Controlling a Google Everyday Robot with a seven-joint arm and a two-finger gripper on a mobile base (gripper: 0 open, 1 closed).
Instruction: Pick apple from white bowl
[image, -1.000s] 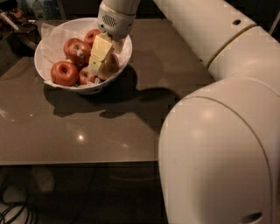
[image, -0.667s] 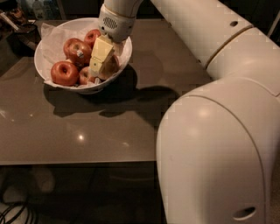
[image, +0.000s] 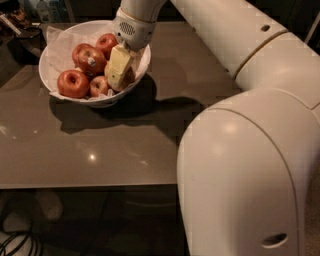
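Note:
The white bowl (image: 60, 37), lined with crumpled white paper, stands at the table's far left. It holds several red apples; one (image: 90, 60) has a small sticker. My gripper (image: 119, 67) reaches down into the right side of the bowl from above. It covers the pale apple, of which only a dim edge (image: 131, 76) shows beside it, against the bowl's right wall.
The brown glossy table (image: 125, 140) runs from the bowl toward the front edge. My large white arm (image: 250, 150) fills the right half of the view. Dark clutter (image: 20, 22) lies beyond the table's far left corner. Cables lie on the floor (image: 15, 242) below.
The gripper has stayed down in the right side of the bowl, shifting only slightly. The apples have not moved.

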